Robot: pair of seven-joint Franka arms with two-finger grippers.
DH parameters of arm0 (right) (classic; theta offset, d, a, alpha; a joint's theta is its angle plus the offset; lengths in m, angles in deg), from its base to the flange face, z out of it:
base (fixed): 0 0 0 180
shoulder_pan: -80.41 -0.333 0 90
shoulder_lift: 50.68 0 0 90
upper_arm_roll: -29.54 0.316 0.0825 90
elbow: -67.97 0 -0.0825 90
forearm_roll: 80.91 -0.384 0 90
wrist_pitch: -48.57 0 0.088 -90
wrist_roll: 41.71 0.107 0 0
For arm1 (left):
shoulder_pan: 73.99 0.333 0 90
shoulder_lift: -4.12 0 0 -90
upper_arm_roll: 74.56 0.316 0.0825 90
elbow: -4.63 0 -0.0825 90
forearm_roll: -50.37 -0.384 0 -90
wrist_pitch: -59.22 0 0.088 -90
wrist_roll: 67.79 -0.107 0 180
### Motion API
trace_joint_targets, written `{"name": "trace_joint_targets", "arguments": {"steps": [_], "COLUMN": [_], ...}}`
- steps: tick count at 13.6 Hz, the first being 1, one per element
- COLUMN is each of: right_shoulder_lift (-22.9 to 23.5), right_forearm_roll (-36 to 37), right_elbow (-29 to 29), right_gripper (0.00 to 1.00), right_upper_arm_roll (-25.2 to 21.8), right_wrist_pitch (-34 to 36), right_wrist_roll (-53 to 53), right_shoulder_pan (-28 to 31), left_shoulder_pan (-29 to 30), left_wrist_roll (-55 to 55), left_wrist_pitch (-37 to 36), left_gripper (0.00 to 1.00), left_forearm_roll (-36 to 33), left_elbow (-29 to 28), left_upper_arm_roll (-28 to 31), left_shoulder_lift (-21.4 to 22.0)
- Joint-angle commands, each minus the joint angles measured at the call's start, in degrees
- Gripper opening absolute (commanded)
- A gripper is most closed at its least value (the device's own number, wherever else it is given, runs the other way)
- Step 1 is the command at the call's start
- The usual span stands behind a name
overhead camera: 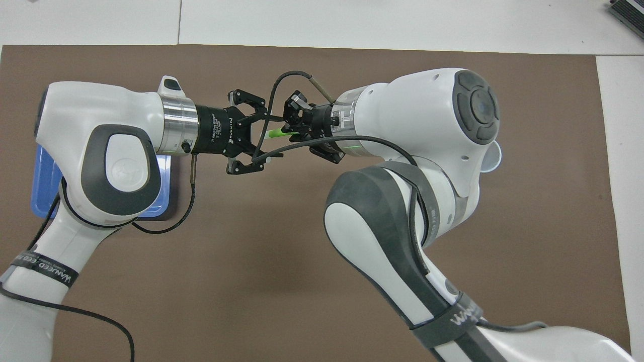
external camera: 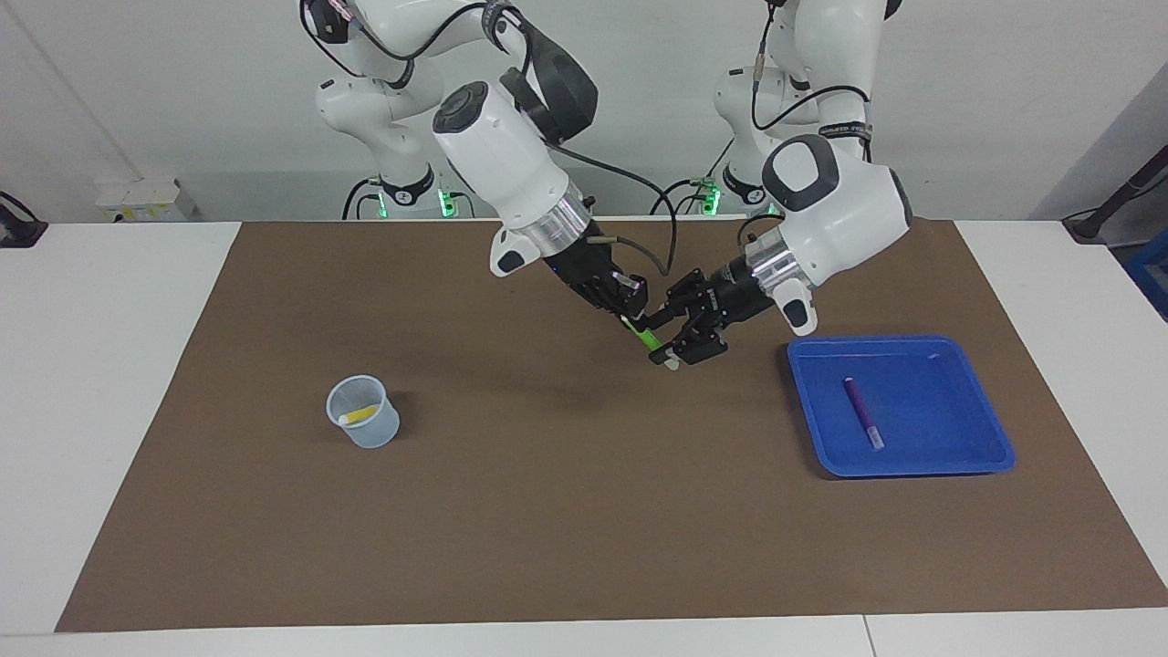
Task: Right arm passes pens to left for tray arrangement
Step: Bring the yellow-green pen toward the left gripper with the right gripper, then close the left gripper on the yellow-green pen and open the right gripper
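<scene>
My right gripper point(external camera: 631, 317) is shut on the upper part of the bright green pen point(external camera: 649, 338), which slants down over the middle of the brown mat. My left gripper point(external camera: 679, 350) comes in from the tray's end, open, and its fingers straddle the pen's pale lower end without visibly closing on it. From overhead, the green pen point(overhead camera: 275, 133) bridges the left gripper point(overhead camera: 271, 137) and the right gripper point(overhead camera: 293, 131). The purple pen point(external camera: 861, 412) lies in the blue tray point(external camera: 958, 365). The yellow pen point(external camera: 358, 415) lies in a translucent cup point(external camera: 365, 434).
The tray sits toward the left arm's end of the mat and the cup toward the right arm's end. Overhead, the left arm covers most of the tray point(overhead camera: 43, 186) and the right arm hides nearly all of the cup point(overhead camera: 494, 159). A black cable point(overhead camera: 282, 85) loops over both grippers.
</scene>
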Motion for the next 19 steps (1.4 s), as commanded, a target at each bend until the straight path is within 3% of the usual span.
{"name": "trace_joint_targets", "arguments": {"steps": [1,5,7,13,14,18,19], "right_shoulder_lift": [-0.3,-0.3,-0.3,-0.3,-0.3,-0.4,-0.4], "right_forearm_roll": [-1.2,-1.1,-1.0,-0.9,-0.9,-0.2,-0.1], "right_elbow": [-0.7,-0.7,-0.7,-0.7,-0.7,-0.7,-0.6], "right_gripper": [0.0,0.0,0.0,0.0,0.1,0.64,0.87], "right_upper_arm_roll": [-0.1,-0.1,-0.1,-0.1,-0.1,-0.2,-0.2], "right_wrist_pitch": [-1.1,-1.1,-1.1,-1.0,-0.8,0.1,0.1], "right_wrist_roll": [0.4,0.3,0.2,0.3,0.3,0.6,0.6], "right_shoulder_pan": [-0.1,-0.1,-0.1,-0.1,-0.1,-0.1,-0.1], "left_shoulder_pan": [-0.4,-0.1,-0.2,0.1,0.1,0.2,0.3], "left_wrist_roll": [-0.9,-1.2,-1.3,-1.2,-1.2,-1.3,-2.0], "left_wrist_pitch": [0.8,0.8,1.5,1.0,1.0,1.0,0.8], "left_gripper": [0.6,0.38,0.0,0.0,0.0,0.0,0.0], "left_forearm_roll": [-0.3,-0.3,-0.3,-0.3,-0.3,-0.3,-0.4], "left_elbow": [-1.6,-2.1,-2.3,-2.2,-2.2,-2.3,-2.2], "left_upper_arm_roll": [0.5,0.5,0.4,0.5,0.5,0.6,0.6], "left_shoulder_lift": [1.3,1.4,1.4,1.4,1.4,1.4,1.4]}}
